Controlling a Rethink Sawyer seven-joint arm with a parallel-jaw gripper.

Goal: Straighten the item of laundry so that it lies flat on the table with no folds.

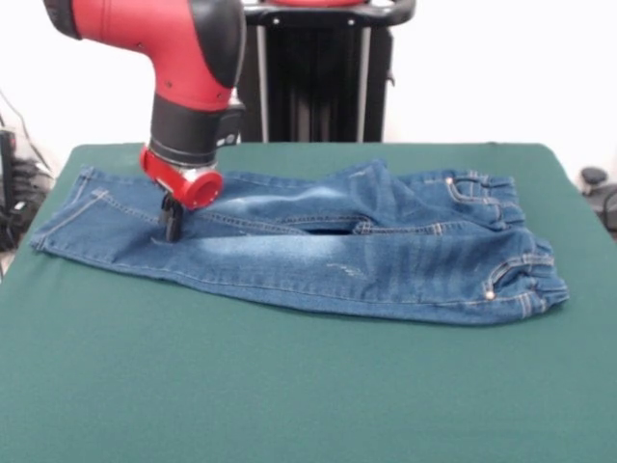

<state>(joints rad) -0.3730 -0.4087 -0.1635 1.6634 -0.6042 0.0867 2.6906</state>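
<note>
Lying lengthwise across the table (289, 386), the jeans (386, 265) are positioned with the waistband at the picture's right and the leg hems at the left. The gripper (171, 224) is lowered onto the legs near the hems, presumably to pinch fabric and draw it outward; the jaws are pressed together. A raised fold is seen in the upper leg near the crotch. Behind the jeans, only the black pedestal (318, 87) is found; no obstruction is judged present.
</note>
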